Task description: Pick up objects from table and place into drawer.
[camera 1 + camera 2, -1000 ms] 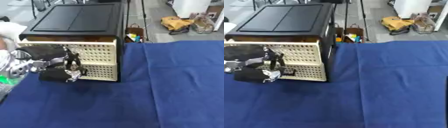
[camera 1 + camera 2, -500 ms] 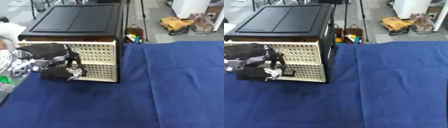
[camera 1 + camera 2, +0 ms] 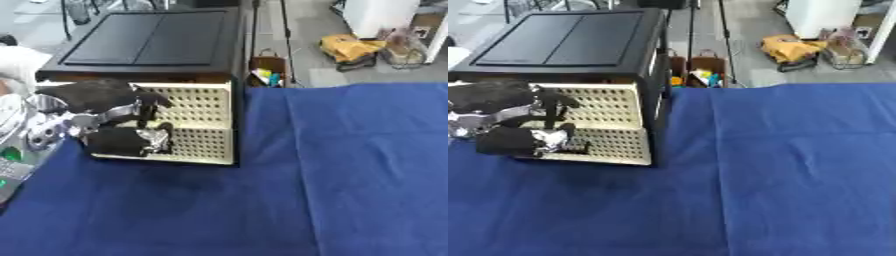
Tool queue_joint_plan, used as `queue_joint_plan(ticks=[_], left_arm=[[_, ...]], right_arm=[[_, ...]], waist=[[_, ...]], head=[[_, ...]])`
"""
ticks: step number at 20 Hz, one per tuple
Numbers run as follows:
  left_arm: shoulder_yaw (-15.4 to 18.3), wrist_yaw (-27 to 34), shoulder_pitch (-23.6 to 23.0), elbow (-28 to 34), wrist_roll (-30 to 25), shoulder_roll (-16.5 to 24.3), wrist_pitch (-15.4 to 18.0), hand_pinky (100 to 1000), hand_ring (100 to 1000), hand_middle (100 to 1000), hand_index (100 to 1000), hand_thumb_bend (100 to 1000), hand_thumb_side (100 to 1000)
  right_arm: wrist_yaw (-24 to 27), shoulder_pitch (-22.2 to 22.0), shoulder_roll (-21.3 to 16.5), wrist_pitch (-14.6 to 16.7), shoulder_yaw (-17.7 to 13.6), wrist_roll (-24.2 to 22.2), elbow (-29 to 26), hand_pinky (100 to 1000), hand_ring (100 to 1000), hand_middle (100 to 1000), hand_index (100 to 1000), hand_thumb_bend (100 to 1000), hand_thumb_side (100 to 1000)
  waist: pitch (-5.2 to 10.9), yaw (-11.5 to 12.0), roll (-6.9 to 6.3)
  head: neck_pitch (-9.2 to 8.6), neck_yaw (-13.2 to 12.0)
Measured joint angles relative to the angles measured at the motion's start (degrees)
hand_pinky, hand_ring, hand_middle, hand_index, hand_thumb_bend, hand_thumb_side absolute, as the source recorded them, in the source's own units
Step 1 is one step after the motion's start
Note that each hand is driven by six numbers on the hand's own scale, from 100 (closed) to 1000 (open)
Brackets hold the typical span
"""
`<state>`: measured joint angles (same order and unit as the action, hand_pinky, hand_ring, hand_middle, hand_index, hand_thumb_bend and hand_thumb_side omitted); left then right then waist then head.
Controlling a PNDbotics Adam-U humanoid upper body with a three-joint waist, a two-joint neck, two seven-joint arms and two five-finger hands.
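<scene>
A black cabinet (image 3: 149, 37) with two cream perforated drawers (image 3: 206, 132) stands on the blue cloth at the back left. My left hand (image 3: 109, 120), black with silver joints, is pressed to the drawer fronts. Its fingers reach across the upper drawer (image 3: 610, 105) front from the left, and its thumb (image 3: 522, 141) lies lower, against the lower drawer front. Whether anything small is held inside the hand is hidden. No loose object shows on the cloth. My right hand is out of view.
The blue cloth (image 3: 780, 170) covers the table to the right of and in front of the cabinet. My silver left forearm (image 3: 26, 130) runs along the left edge. On the floor past the far table edge are bags (image 3: 267, 75) and a yellow item (image 3: 350, 47).
The left hand has shifted slightly up along the drawer fronts and stays against them. Nothing else has moved.
</scene>
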<state>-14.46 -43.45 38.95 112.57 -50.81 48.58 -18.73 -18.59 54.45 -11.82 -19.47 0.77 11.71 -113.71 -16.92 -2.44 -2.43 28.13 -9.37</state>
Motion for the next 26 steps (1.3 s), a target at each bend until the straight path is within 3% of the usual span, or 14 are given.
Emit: queue_joint_plan(ticks=[15, 21, 26], left_arm=[[-0.2, 0.1, 1.1, -2.9, -0.1, -0.8, 0.1, 100, 231, 824, 1000, 100, 1000], [-0.3, 0.7, 0.8, -0.4, -0.4, -0.6, 1.4, 100, 235, 825, 1000, 100, 1000], [0.2, 2.4, 1.2, 1.1, -0.7, -0.2, 5.1, 100, 208, 776, 999, 100, 1000]], right_arm=[[0.0, 0.0, 0.5, 0.1, -0.1, 0.6, 0.0, 685, 814, 395, 668, 260, 1000], [0.0, -0.1, 0.6, 0.1, -0.1, 0.9, 0.0, 685, 813, 397, 668, 256, 1000], [0.0, -0.8, 0.9, 0.1, -0.1, 1.3, 0.0, 685, 813, 398, 667, 262, 1000]], waist=[[0.15, -0.2, -0.28], [1.03, 0.2, 0.00], [1.88, 0.9, 0.10]], head=[[-0.01, -0.1], [0.00, -0.1], [0.06, -0.2]])
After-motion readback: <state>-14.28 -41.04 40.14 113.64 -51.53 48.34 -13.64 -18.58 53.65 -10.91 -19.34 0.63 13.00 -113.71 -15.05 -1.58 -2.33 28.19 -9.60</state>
